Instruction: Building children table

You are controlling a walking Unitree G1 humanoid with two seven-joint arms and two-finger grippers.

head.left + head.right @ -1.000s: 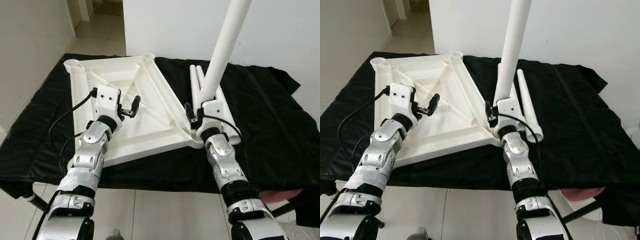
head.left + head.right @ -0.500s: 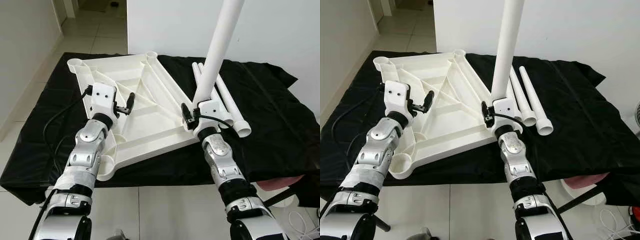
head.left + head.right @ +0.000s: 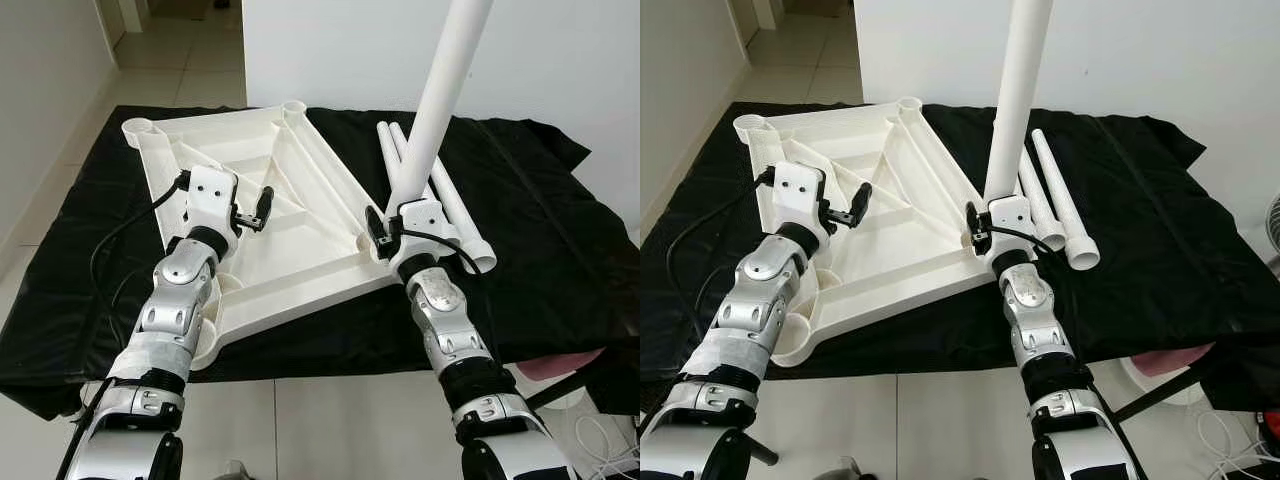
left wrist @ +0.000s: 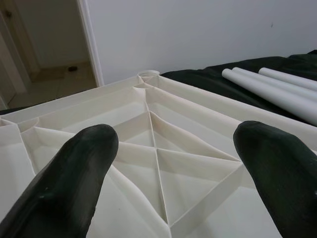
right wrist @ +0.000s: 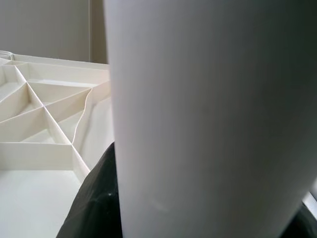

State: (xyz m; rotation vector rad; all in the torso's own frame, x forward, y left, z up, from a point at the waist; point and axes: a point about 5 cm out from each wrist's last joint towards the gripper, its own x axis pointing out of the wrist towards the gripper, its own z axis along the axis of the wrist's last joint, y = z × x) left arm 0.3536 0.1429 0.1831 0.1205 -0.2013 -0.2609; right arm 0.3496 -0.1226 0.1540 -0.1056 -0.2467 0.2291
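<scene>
Now | right pincer (image 3: 385,232) grips white leg (image 3: 440,95), standing nearly upright | corner socket (image 3: 368,243) just at 9 o'clock | left pincer (image 3: 262,207) open above tabletop (image 3: 250,190)

The table top (image 3: 262,215) is lying upside down on the cloth (image 3: 545,250), which is covering a low surface in front of the wall (image 3: 560,60). The left gripper (image 3: 262,207) is hovering over the table top's ribbed underside, fingers (image 4: 74,183) spread apart. The right gripper (image 3: 378,228) is standing at the table top's near right corner, clamping a leg (image 3: 440,95) that is rising steeply upward. To the right of the table top, spare legs (image 3: 1060,215) are lying side by side on the cloth, just behind the right gripper.
</scene>
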